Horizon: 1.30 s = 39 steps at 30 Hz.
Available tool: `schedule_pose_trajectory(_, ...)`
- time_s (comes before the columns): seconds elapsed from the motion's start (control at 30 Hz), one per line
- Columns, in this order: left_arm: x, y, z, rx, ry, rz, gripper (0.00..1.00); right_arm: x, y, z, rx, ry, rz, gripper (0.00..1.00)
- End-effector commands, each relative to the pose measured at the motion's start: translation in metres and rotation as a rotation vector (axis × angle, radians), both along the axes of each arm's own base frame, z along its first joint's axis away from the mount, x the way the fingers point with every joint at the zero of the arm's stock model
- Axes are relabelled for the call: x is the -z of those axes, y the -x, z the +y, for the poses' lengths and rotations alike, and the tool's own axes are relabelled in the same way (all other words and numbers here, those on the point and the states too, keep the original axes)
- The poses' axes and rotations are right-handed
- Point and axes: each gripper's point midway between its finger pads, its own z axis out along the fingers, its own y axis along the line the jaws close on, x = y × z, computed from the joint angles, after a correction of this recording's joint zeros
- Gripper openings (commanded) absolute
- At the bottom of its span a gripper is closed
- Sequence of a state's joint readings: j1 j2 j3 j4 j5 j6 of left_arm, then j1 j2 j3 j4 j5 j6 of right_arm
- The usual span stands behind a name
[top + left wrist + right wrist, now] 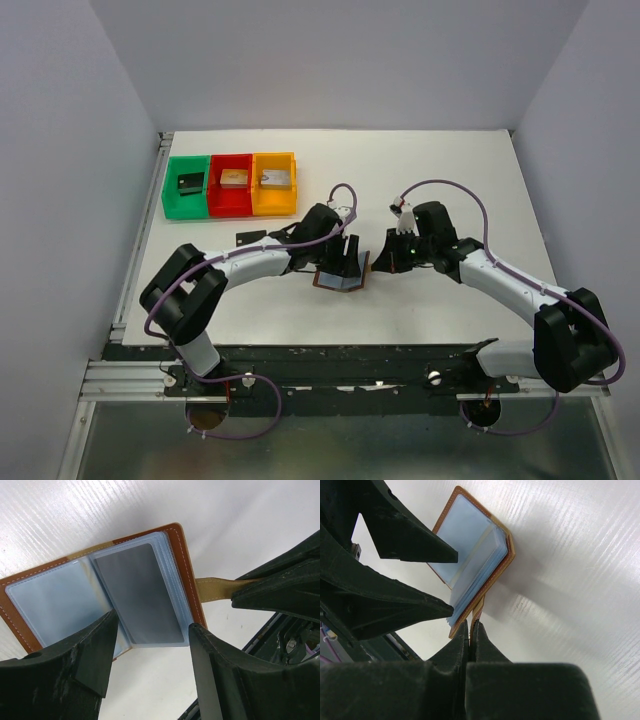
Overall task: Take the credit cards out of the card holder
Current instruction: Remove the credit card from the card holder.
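1 grey card (135, 590) sits in the open card holder (176, 545); left gripper (150, 630) spread wide around it, right gripper (470, 627) pinching the strap (477, 607).

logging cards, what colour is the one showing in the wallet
Dark grey card, left wrist view.

Your top camera sits high behind the arm bases and looks down on the whole counter (430, 170). Each wrist camera peers close along its own fingers at the wallet (340, 278). The left view catches the right pincer (237, 594) at 3 o'clock, and the right view catches the left pincer (454, 585) at 9 o'clock.
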<state>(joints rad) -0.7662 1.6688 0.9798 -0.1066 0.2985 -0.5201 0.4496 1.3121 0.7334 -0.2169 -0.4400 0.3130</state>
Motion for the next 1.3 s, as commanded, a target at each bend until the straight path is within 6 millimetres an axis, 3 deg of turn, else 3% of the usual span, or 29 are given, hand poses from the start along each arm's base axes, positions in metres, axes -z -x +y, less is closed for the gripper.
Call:
schedule_pose_trajectory(0.0, 0.003, -0.002, -0.001, 0.007, -0.018, 0.001, 0.70, -0.008, 0.000, 0.002, -0.014, -0.030, -0.025, 0.00)
schedule_pose_trajectory(0.43, 0.014, -0.003, 0.006, -0.009, -0.075, 0.006, 0.70, -0.008, -0.001, 0.002, -0.012, -0.027, -0.024, 0.00)
schedule_pose_trajectory(1.27, 0.003, -0.022, 0.048, -0.196, -0.193, -0.098, 0.72, -0.006, 0.000, 0.000, -0.011, -0.017, -0.024, 0.00)
